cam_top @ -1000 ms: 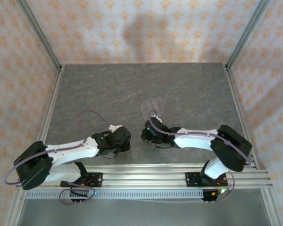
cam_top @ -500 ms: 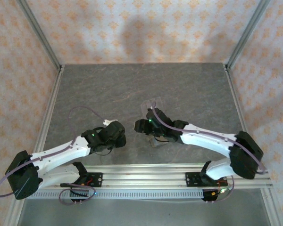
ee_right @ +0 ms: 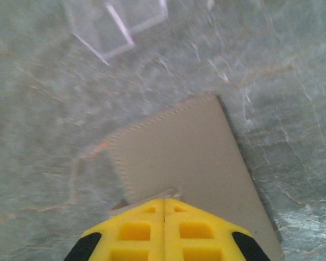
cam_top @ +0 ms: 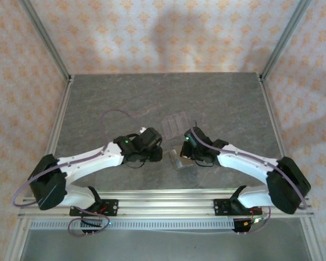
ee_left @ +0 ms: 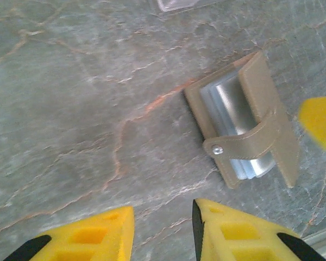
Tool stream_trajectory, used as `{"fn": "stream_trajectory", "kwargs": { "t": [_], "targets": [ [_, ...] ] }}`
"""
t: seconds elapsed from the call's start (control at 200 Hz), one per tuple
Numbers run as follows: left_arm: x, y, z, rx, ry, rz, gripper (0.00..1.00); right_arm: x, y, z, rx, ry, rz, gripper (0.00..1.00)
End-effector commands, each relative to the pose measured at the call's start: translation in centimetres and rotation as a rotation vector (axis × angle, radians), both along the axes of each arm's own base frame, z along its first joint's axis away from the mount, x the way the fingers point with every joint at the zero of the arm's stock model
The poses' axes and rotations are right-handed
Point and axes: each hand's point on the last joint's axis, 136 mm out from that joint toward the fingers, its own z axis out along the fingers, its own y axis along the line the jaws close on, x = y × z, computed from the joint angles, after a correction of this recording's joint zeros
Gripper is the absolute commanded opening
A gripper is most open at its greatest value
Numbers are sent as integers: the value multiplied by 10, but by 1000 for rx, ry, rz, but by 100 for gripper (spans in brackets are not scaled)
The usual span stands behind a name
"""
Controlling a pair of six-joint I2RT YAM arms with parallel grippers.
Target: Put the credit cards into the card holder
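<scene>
Left arm (cam_top: 87, 163): swung in toward centre versus half a second back, wrist now close to the holder. Left gripper (ee_left: 163, 211) hovering over bare table (cam_top: 114, 103), jaws narrowly apart, nothing between them, holder just ahead and right of the tips.

Clear slotted stand (cam_top: 176, 124) further back, same spot as before, nothing touching it.

Card holder (ee_left: 271, 103) lying on the table between the two grippers, toward the near side. Half hidden under the right wrist a moment ago, now exposed from above. Strap (ee_left: 244, 138) across the front, snap (ee_left: 218, 150) at its end on the near lip. Glossy silvery stack (ee_left: 228, 103) tucked under the strap. Cannot tell whether that is the credit cards; glare washes out the colour.

Right gripper (ee_right: 164, 206): shifted right off the holder over the last second, pads pressed flush together, no gap. Tip beside the holder, no leather pinched; cannot tell its height over the table or whether it is still moving. Yellow fingertip (ee_left: 319, 120) sitting just beside the holder's far side in the left wrist view.

Read: both arms converging on the holder. Looks like a two-handed step, right beside the holder, left coming in for the strap or flap. If the stack is the cards, mostly closing left to do. Risk: holder sliding on the smooth stone under a one-sided push.
</scene>
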Motion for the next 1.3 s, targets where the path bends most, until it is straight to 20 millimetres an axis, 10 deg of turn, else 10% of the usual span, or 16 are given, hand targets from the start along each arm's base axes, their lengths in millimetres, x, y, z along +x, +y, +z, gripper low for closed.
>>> {"fn": "stream_trajectory", "kwargs": {
  "t": [0.0, 0.255, 0.595, 0.941, 1.296],
  "targets": [
    [7, -23, 3, -7, -11, -56, 34, -5, -1, -24, -1, 35, -10, 0],
    [17, -57, -25, 27, 47, -102, 27, -8, -8, -62, -59, 94, -38, 0],
    [21, -47, -72, 117, 84, -46, 17, -8, -10, -51, -52, 70, -40, 3],
    [4, -23, -114, 168, 141, -16, 14, 2, -14, -4, -31, -4, 19, 33],
    [-6, -9, -131, 192, 162, -8, 14, 11, -13, -32, -19, 66, 62, 60]
  ]
}}
